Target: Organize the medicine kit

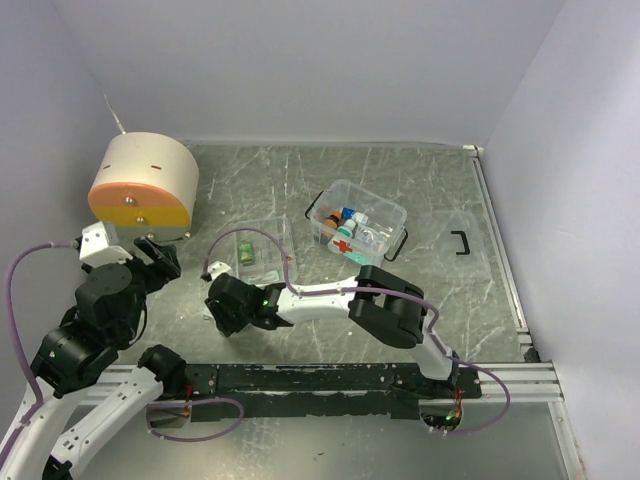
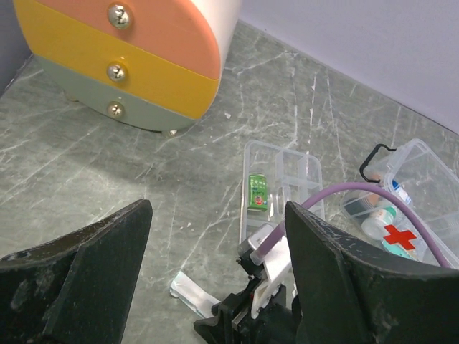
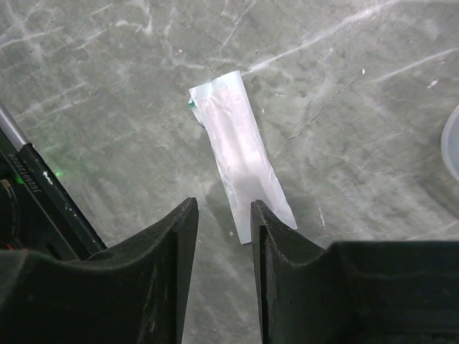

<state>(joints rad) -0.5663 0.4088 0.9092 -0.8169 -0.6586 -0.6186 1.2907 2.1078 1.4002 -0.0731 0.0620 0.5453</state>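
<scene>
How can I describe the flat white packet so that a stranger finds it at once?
Find the clear compartment tray in the middle of the grey table; the right gripper hovers by its near left corner. The packet lies flat on the table at that gripper's fingertips. Unlike the small green box in the tray, it is long, thin, white and outside any container.

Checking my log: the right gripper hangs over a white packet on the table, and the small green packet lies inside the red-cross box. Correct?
Not quite: the small green packet lies in the clear compartment tray beside the red-cross box, not inside the box, as the left wrist view shows. The right gripper does hang over the white packet on the table.
</scene>
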